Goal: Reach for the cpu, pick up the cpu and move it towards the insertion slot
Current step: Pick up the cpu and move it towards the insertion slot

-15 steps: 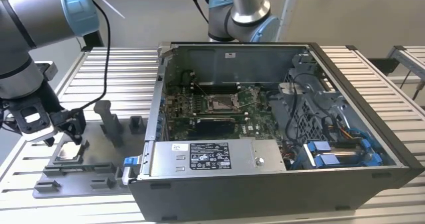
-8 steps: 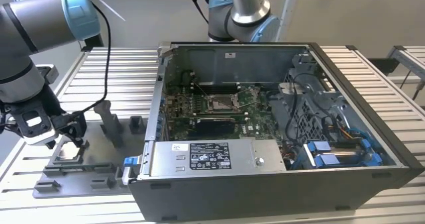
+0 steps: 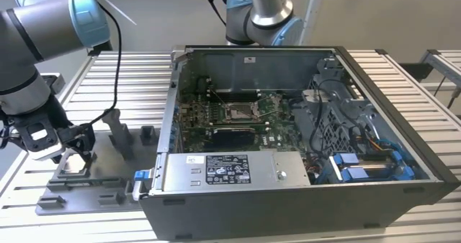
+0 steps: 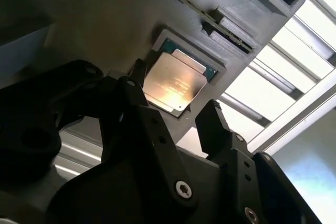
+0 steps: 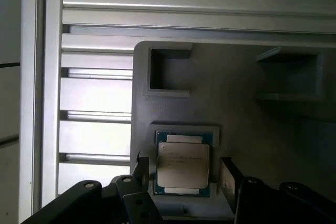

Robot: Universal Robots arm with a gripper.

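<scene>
I have the arm's black two-finger gripper (image 5: 184, 167) low over the grey plastic fixture plate (image 5: 236, 119), which lies on the slatted aluminium table (image 3: 129, 70) at the exterior view's left of the open dark computer case (image 3: 288, 210). The cpu (image 5: 182, 156), a small flat square chip with a silvery metal top on a green-edged board, lies flat in its square recess in the plate. In both wrist views the jaws stand wide, one finger (image 5: 229, 181) on each side of the chip. A narrow gap remains on both sides, so nothing is gripped and the chip is not lifted. The insertion slot (image 3: 241, 110), a square socket with a shiny metal frame, sits on the motherboard inside the case, well apart from the gripper.

I judge the main hazards as follows. The recess walls stand just beside the chip edges, so a finger set slightly off line could land on the wall and close on plastic instead of the chip. If the fingers close unevenly, the chip could tilt in the recess, or be held by one corner and slip out. The chip is thin, so a grip taken too high could ride over its edge. I cannot tell how far the fingertips are above the recess floor.
</scene>
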